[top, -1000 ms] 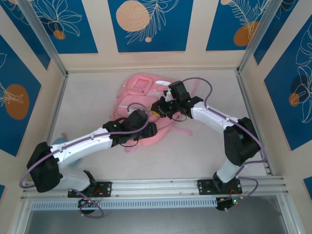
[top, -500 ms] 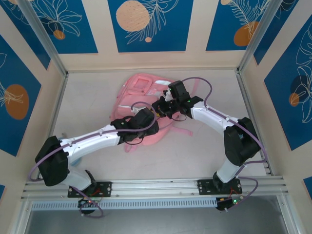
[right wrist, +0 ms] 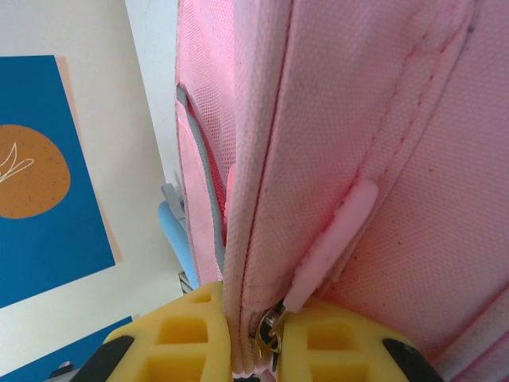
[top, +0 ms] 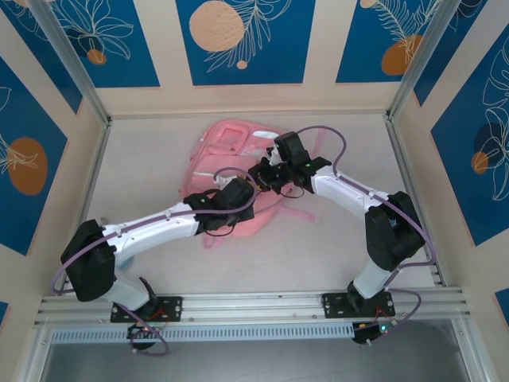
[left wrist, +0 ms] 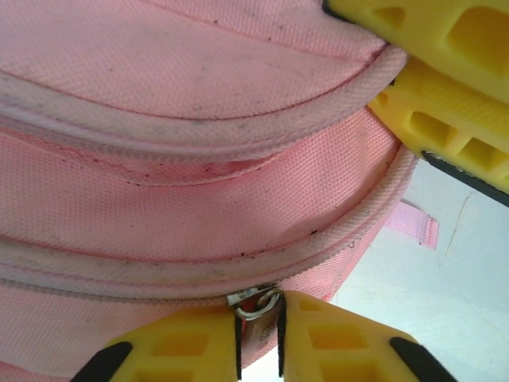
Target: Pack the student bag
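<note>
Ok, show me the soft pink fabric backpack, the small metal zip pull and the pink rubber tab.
soft pink fabric backpack [top: 227, 147], top external view, its upper panel.
small metal zip pull [left wrist: 256, 309], left wrist view, its ring.
pink rubber tab [right wrist: 334, 239], right wrist view, its middle.

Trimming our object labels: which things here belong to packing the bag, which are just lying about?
Job: student bag; its zip pull, between left gripper's closing fingers; right gripper, clamped on the bag's edge.
Lying about: pale blue object beyond the bag.

student bag [top: 227, 145] lies far-centre on the table [top: 334, 243]; left gripper [left wrist: 258, 334], right gripper [right wrist: 254, 344] over its middle.
</note>
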You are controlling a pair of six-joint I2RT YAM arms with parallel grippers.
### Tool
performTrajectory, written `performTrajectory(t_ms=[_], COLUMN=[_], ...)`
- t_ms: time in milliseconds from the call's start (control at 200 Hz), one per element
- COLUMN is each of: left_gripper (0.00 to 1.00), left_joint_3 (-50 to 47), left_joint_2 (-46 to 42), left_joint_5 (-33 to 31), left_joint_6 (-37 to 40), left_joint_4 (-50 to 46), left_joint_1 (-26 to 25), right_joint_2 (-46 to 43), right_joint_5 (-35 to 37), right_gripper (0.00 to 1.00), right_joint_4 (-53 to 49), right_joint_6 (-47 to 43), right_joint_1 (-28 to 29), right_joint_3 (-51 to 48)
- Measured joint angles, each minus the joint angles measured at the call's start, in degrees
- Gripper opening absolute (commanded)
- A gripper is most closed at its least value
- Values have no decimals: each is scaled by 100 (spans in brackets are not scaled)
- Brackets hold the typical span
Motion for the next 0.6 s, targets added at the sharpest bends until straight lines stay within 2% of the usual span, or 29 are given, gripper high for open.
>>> performTrajectory(t_ms=[195,420,600], left_gripper=[0,0,0], left_joint_3=[0,0,-61], left_joint_2=[0,-76,-457], left_joint_5=[-7,-4,-2], left_joint_6=[42,181,345], left_joint_4=[4,-59,-133], left_joint_1=[-11,-22,-48], right_joint_2=[0,-68,-402], right_joint_5=[39,299,525], right_gripper=[5,2,2], right_joint_4=[-37,-208,-437], right_joint_6=[-4,-85,-188], right_joint_1=[0,-2,-2], right_joint_3=[0,-2,-57])
